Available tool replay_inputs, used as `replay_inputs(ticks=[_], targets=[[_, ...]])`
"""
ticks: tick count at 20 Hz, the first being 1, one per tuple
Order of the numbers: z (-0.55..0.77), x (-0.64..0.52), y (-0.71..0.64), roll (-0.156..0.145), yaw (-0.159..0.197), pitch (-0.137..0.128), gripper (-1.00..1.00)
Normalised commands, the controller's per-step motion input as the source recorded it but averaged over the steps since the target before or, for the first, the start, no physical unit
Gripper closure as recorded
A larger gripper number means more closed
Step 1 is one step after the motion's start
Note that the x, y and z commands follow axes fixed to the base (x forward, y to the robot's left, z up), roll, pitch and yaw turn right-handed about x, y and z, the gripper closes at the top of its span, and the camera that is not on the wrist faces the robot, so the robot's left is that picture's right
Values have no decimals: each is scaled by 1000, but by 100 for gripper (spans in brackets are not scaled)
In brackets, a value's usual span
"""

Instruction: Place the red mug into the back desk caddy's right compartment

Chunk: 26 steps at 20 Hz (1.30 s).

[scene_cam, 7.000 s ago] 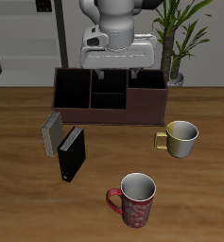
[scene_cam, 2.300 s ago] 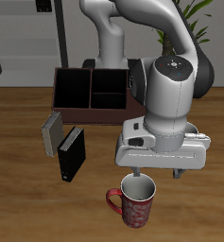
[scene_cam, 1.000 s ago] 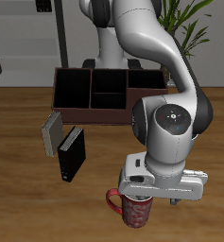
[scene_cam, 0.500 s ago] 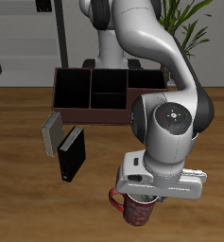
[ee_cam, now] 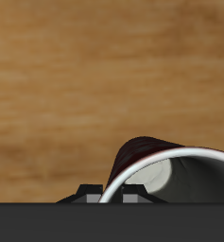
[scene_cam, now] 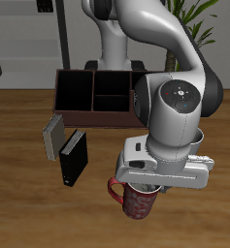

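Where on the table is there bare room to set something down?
Bare wood lies between the black book and the table's front edge, and between the grey book and the side edge. It is crowded around the red mug, under the arm.

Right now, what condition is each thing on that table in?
red mug: upright, under the arm's head, near the table's front edge.
pincer: down at the mug's rim, gripping it.
back desk caddy: compartments open, the visible ones hold nothing.
black book: standing on edge.
grey book: standing beside the black one.
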Motion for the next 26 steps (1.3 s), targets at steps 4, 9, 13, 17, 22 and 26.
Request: replay_inputs(ticks=[4,9,13,17,22,26], targets=[[544,-267,-98,-19,14,-61,100],[628,-331,-127,-6,6,-79,100],[680,-428,-173,-14,11,-91,100],[351,-234,-117,-15,22,-37,100],[418,-368,-109,0,-3,-42,100],[313,-428,-68,-5,-10,-31,100]])
